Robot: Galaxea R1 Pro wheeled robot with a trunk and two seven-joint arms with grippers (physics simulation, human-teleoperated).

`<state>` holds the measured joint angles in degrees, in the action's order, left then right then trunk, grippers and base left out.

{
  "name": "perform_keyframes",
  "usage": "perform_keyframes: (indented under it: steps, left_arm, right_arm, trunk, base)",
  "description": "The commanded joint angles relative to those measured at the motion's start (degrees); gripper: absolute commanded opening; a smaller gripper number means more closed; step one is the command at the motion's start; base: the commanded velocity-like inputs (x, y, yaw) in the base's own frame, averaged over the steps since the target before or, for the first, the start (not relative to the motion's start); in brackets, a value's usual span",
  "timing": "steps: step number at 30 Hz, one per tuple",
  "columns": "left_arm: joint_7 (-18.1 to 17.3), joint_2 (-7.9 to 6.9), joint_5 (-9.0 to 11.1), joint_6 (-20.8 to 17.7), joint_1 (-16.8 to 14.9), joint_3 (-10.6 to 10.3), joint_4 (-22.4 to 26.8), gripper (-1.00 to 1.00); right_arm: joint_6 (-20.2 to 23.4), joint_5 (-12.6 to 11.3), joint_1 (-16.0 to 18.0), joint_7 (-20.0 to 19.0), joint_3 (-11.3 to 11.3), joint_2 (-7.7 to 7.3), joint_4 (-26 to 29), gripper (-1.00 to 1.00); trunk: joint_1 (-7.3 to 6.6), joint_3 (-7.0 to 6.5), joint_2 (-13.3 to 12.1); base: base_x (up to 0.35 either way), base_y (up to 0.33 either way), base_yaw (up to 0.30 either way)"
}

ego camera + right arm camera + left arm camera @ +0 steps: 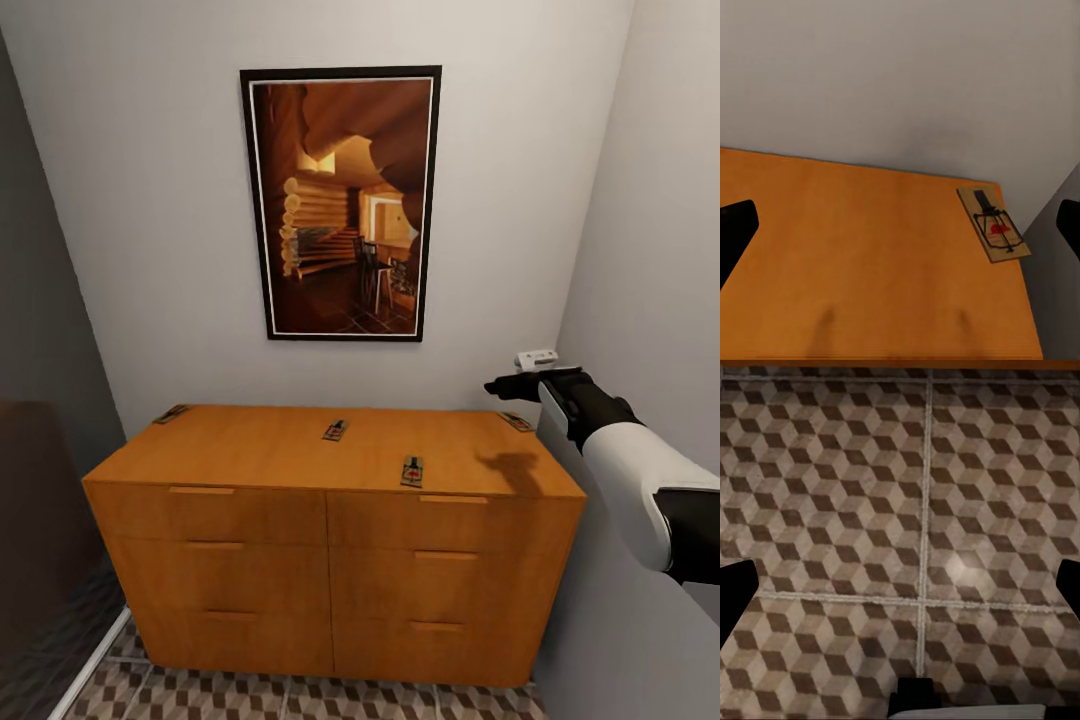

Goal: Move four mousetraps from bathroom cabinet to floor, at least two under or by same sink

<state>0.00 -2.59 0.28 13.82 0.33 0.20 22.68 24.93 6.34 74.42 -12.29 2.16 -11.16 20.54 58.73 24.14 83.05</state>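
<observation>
Cabinet: stands against the wall under a framed picture.
Mousetraps: 4 lie flat on the cabinet top, well apart: back-left corner, middle, front edge, back-right corner.
Right gripper: hovers above the right end, fingers spread, nothing held.
Left gripper: fingers wide apart, empty, over the bathroom floor.

head: front-on, cabinet | right wrist: close over its back-right corner | left wrist: straight down, bathroom floor
</observation>
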Motion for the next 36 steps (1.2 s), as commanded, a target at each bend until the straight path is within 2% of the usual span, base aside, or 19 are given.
perform_keyframes:
  steps: [1, 9, 26, 36]
  left_arm:
    - [0.0, -0.01, 0.0, 0.07, 0.02, 0.02, -0.28, 1.0]
    - [0.0, -0.04, -0.26, 0.07, 0.02, -0.06, -2.46, 1.0]
    - [0.0, -0.14, -0.37, 0.07, 0.02, -0.11, -3.72, 1.0]
    - [0.0, -0.3, -0.3, 0.07, 0.02, -0.11, -3.78, 1.0]
  right_arm:
    - [0.12, 0.61, 0.02, -0.38, 0.21, -0.05, 0.02, 1.0]
    - [-1.48, 0.61, 0.02, -1.01, 0.21, -0.26, -0.99, 1.0]
    - [-1.92, 0.61, -0.04, -1.24, 0.21, -0.44, -2.25, 1.0]
    - [-5.11, 0.55, -0.07, -1.26, 0.21, -0.44, -4.62, 1.0]
  trunk:
    - [0.0, 0.05, 0.03]
    - [0.0, 0.05, 0.03]
    - [0.0, 0.05, 0.03]
    - [0.0, 0.05, 0.03]
  base:
    - [0.005, -0.004, 0.0]
    - [0.002, -0.002, 0.0]
    - [0.0, 0.0, 0.0]
    - [0.0, 0.0, 0.0]
